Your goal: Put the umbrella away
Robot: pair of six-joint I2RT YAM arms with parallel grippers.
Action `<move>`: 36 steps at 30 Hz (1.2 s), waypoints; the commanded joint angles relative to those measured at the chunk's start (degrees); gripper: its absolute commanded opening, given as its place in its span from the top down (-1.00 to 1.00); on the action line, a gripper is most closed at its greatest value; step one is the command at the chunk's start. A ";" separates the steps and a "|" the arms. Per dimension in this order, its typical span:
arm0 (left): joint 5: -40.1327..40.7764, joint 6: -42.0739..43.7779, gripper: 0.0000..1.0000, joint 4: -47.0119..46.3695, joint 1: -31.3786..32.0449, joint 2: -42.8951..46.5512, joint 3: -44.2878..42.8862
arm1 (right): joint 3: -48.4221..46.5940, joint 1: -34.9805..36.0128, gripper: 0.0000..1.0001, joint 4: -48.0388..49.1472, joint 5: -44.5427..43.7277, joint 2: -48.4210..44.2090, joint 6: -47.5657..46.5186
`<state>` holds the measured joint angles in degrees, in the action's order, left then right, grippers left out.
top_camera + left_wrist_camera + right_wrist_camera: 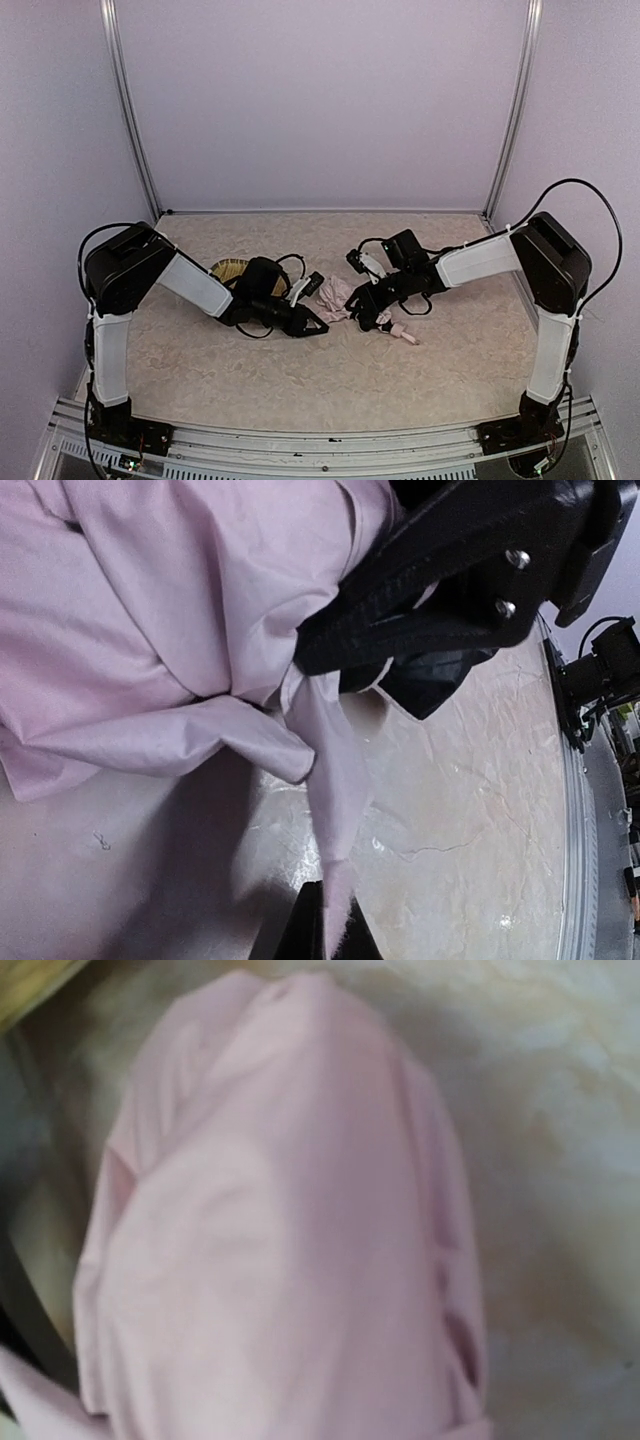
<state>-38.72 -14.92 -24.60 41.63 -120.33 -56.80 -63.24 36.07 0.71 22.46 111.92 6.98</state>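
The umbrella [336,297] lies folded and crumpled at the table's middle, and its pale pink handle [404,335] sticks out to the right. My left gripper [317,325] is at its left side. In the left wrist view the left gripper [335,908] is shut on a thin strip of the pink fabric [330,780]. My right gripper [363,308] sits on the umbrella's right part. Its black fingers [420,610] are open at the bundle [150,610]. Pink fabric [290,1230] fills the right wrist view and hides that gripper's fingers.
The woven yellow bamboo tray [229,268] lies behind my left arm, left of the umbrella; its edge shows in the right wrist view [30,980]. Metal posts and walls close the back and sides. The table's front rail [585,860] runs near my bases.
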 commanded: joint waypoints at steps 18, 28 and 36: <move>-1.27 1.37 1.00 12.21 0.25 -7.13 0.40 | 2.41 -0.36 -1.00 -2.47 2.59 -11.07 -9.14; -1.24 1.72 1.00 11.41 0.30 -6.43 1.45 | 11.00 1.54 -1.00 -5.57 -4.98 -20.30 -8.60; -1.38 1.53 1.00 10.93 0.30 -6.37 1.84 | 9.30 4.44 -1.00 -5.54 -10.43 -12.87 -10.51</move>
<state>-41.63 -13.43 -22.61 41.17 -121.38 -58.48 -52.29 38.87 -4.16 15.51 94.61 -1.93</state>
